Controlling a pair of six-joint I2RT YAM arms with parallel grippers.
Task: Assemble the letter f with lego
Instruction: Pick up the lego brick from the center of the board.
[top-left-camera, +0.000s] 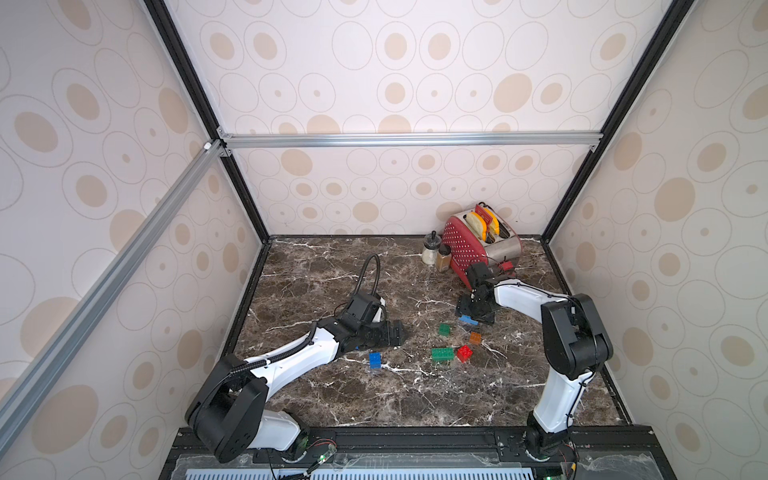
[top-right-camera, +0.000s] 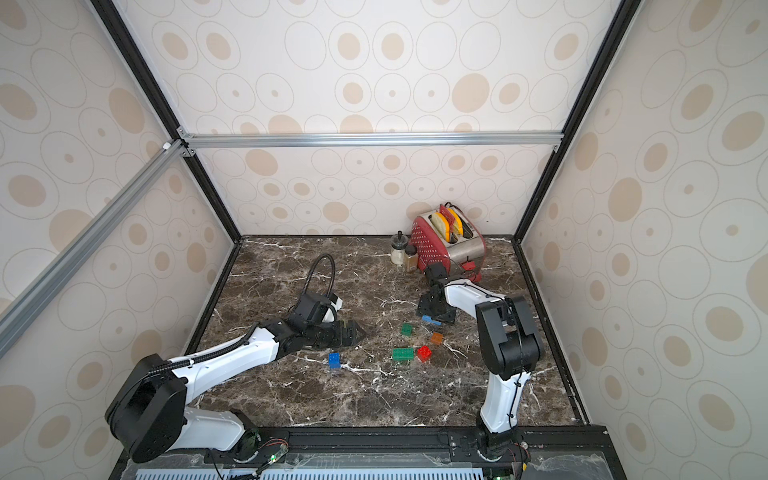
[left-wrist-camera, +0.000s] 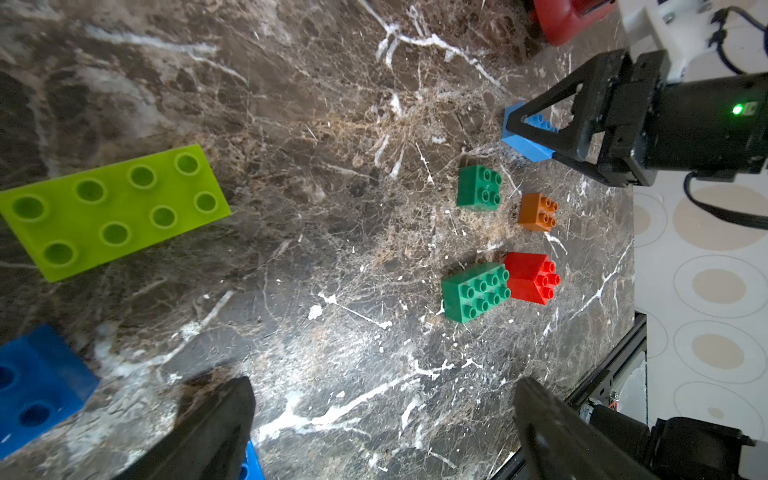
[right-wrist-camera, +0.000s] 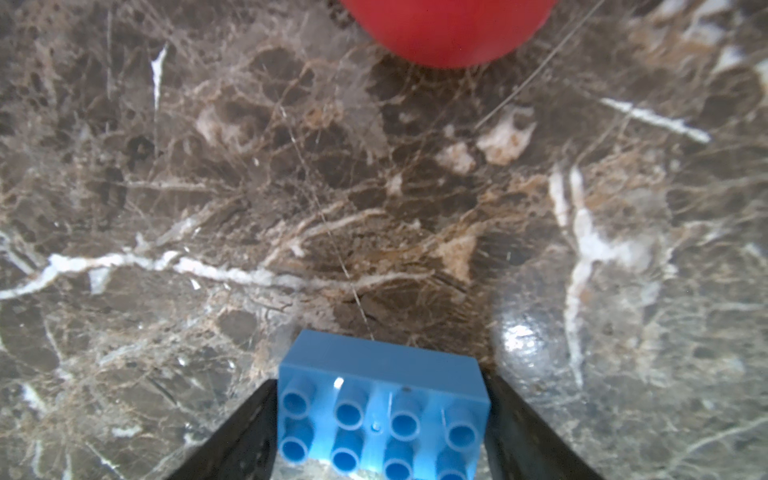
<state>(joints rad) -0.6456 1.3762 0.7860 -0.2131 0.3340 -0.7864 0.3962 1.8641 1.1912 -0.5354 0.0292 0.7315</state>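
Just in front of the toaster (top-left-camera: 478, 245), the right end effector (right-wrist-camera: 380, 386) pinches a light blue lego brick (right-wrist-camera: 380, 407) by its two ends, and in both top views we see only a sliver of that brick under the fingers. The left end effector (left-wrist-camera: 382, 432), farther from the toaster, stands spread wide. A lime green brick (left-wrist-camera: 112, 212) shows only in its wrist view, where a blue brick (left-wrist-camera: 37, 386) is cut off at the edge.

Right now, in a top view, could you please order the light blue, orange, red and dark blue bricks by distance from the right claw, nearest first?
1. Light blue brick, inside the right claw.
2. Orange brick, just frontward.
3. Red brick, farther front.
4. Dark blue brick, far left.
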